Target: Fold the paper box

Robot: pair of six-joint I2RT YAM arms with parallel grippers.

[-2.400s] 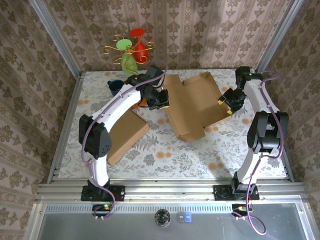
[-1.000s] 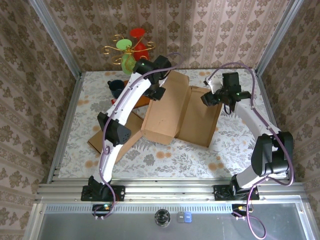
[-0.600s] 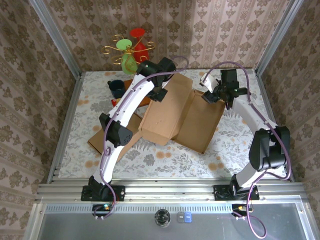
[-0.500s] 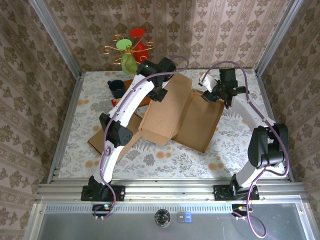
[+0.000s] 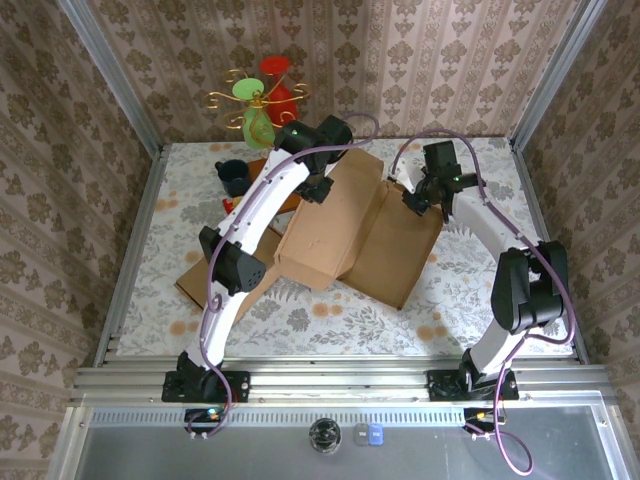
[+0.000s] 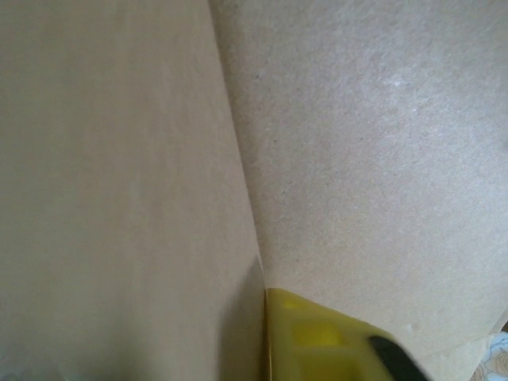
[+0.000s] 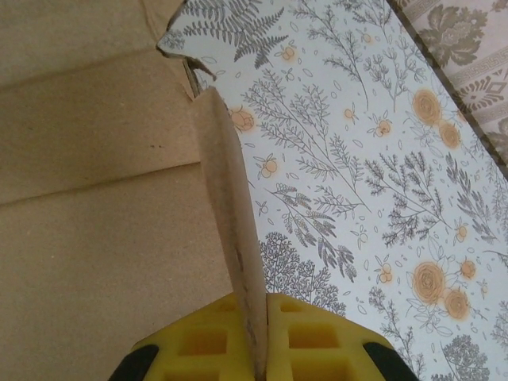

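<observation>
Though close against the paper box point(image 5: 325, 225), left jaws of unclear width; right jaws tight on its flap point(image 7: 230, 214).

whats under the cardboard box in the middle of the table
The floral table cover shows all around the paper box. Its near left corner reaches a flat cardboard sheet, maybe overlapping it. Whatever lies beneath the panels is covered.

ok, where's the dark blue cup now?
Top view, far left of the table: the dark blue cup sits beside the left arm, near the gold vase stand, left of the brown cardboard box.
</observation>
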